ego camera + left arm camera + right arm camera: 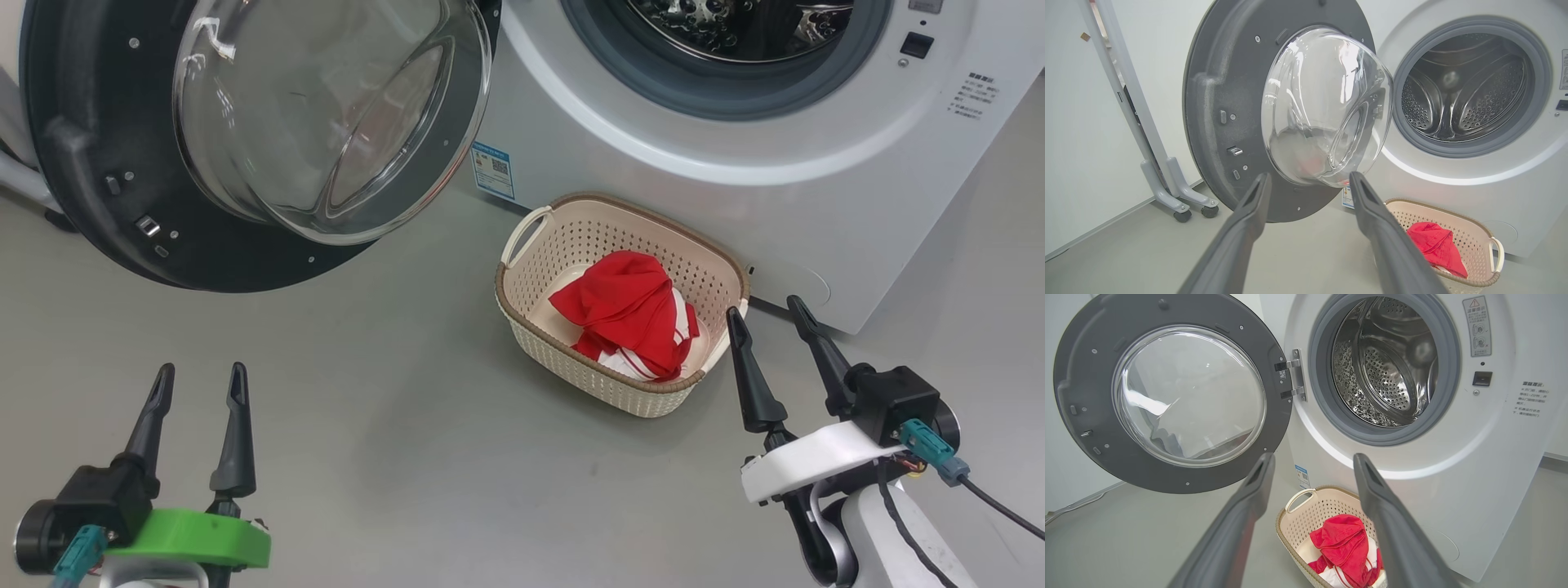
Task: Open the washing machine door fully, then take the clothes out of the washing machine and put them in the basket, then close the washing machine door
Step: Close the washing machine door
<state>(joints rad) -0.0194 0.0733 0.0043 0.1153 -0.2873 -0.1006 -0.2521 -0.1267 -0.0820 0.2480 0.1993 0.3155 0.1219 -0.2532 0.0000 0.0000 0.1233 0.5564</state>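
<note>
Hanging open: large round washing machine door (269, 131) with a wide dark rim and a bulging clear glass bowl, swung wide, ahead of and above the left gripper (202, 371).
Left gripper: two long dark fingers spread apart, holding nothing, over the grey floor (367, 425).
Right gripper (766, 307): fingers likewise spread and holding nothing; its tips are near the basket's closest corner, and contact cannot be told.
Basket: small cream perforated plastic basket (563, 351) with a brown woven-look rim and loop handles, on the floor just ahead of the right gripper, against the machine's front.
Clothes: bright red soft fabric clothes (629, 314) with white stripes, bunched in one heap inside the basket; number of garments cannot be told.
Washing machine: big white front-loading washing machine (735, 188) with a grey gasket, beyond the right gripper.
Head view adds: both grippers together, and a small blue sticker (493, 170).
Right wrist view adds: metal door hinge (1294, 375) and dimpled steel drum (1384, 367).
Left wrist view adds: grey frame legs on castors (1180, 196), left of the door.
Count: one door, one machine, one basket, one red heap, two grippers, four fingers, two castors.
</note>
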